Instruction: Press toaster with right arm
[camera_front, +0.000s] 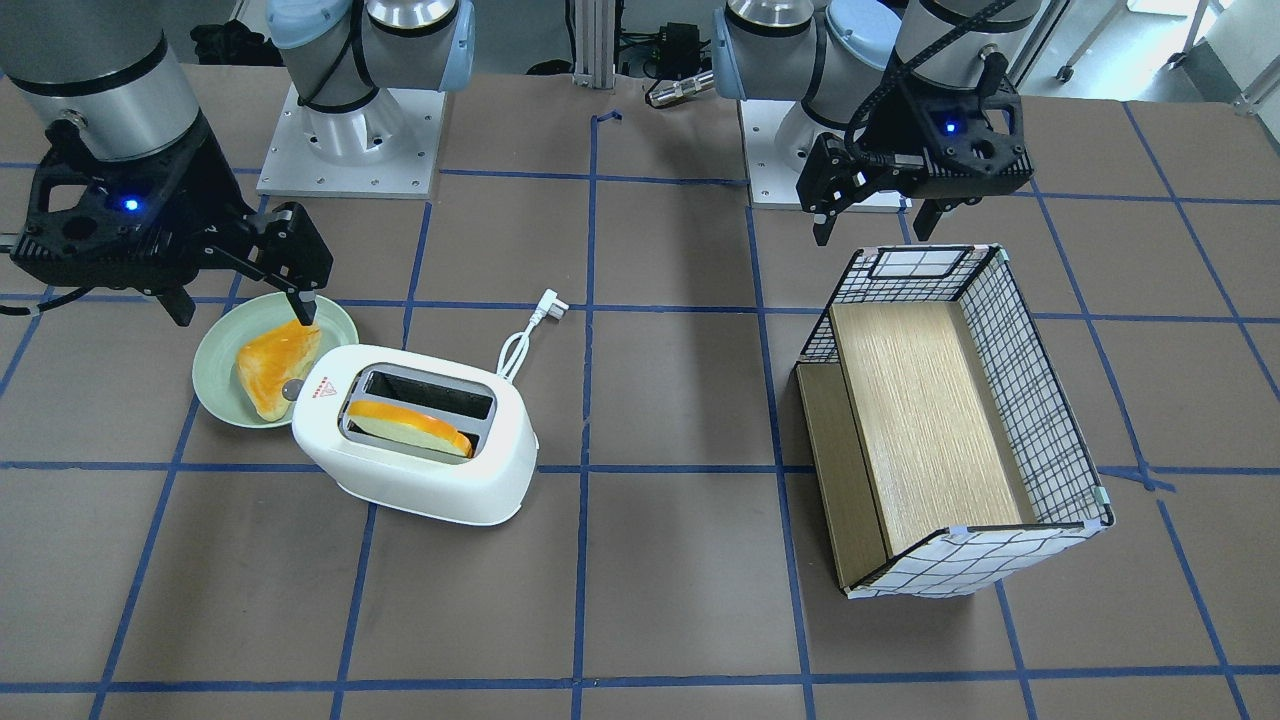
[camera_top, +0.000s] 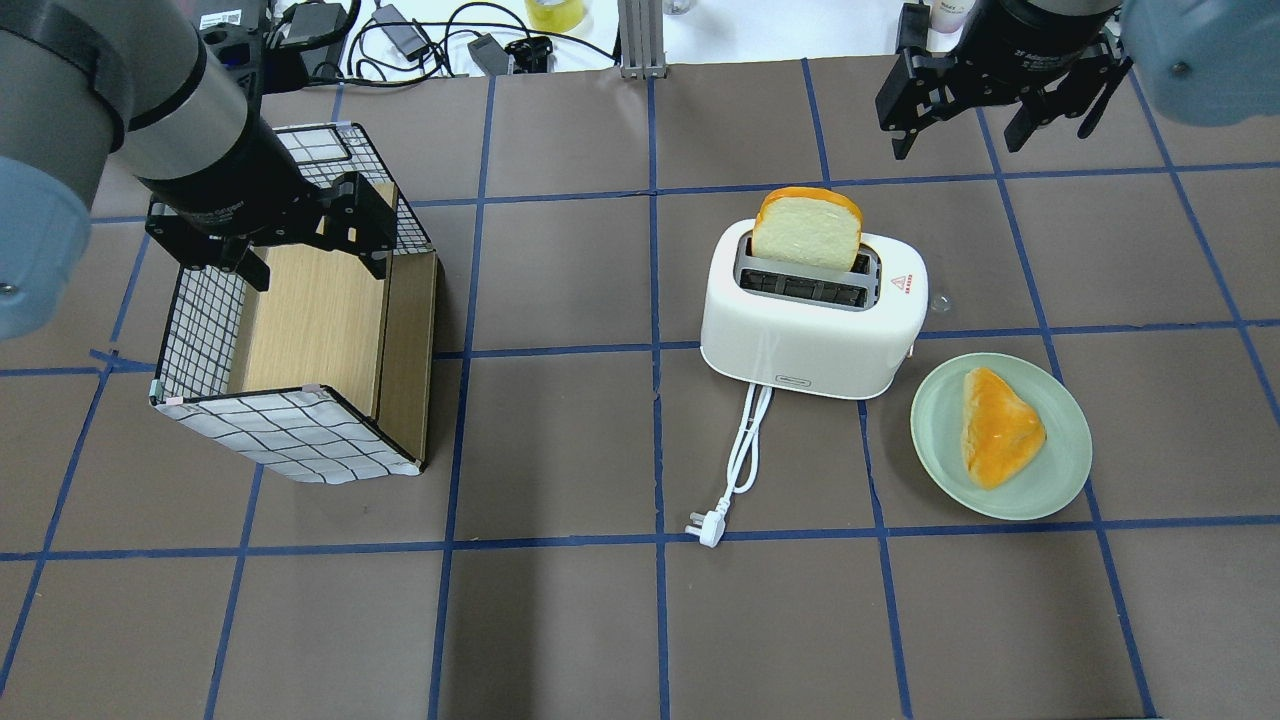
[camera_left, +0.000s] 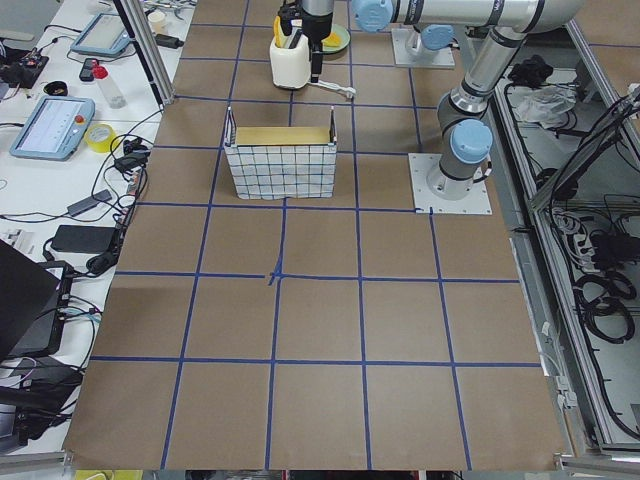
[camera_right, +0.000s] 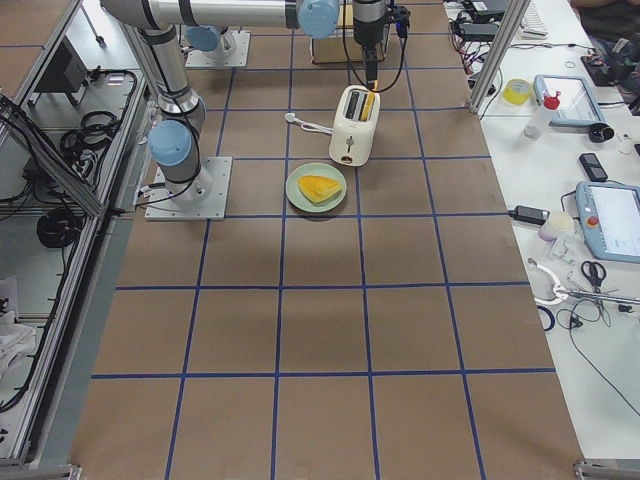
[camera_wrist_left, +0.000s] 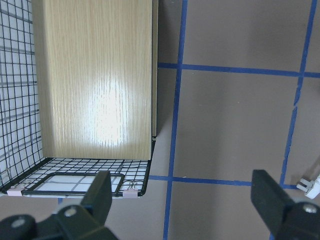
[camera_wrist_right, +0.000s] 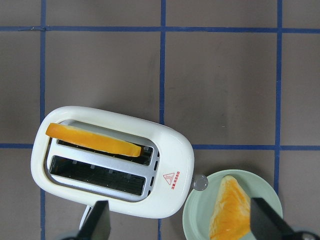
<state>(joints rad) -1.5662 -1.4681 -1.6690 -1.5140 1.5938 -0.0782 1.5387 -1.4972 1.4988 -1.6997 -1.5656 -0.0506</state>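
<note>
Step in hand, as judged: approach, press not yet made. The toaster (camera_top: 810, 335) stands on the robot's right half of the table, touching nothing but its own white cord (camera_top: 745, 450), which trails toward the robot and ends in an unplugged plug (camera_top: 705, 527). One bread slice (camera_top: 806, 228) stands high in the slot farther from the robot; the other slot is empty. The small round grey button (camera_wrist_right: 199, 182) projects from the toaster's end that faces the pale green plate (camera_top: 1060, 470), which lies just beside it and carries a second toasted piece (camera_top: 1000, 425). The right gripper (camera_top: 960, 130) hangs above the toaster's button end, fingers spread wide, holding nothing and clear of the toaster. The left gripper (camera_top: 310, 265) hovers over the wire basket (camera_top: 280, 435) well apart, fingers likewise spread and empty. The next move probably calls for bringing one right fingertip down over the grey button, or first drawing the fingers together to make a firmer tip, then pushing downward without grazing the plate rim. Writing: the red triangle warning sticker (camera_wrist_right: 170, 177) has red characters beneath it, too small to read. A faint mark low on the toaster's cord side and white print on the gripper bodies are also illegible.
</note>
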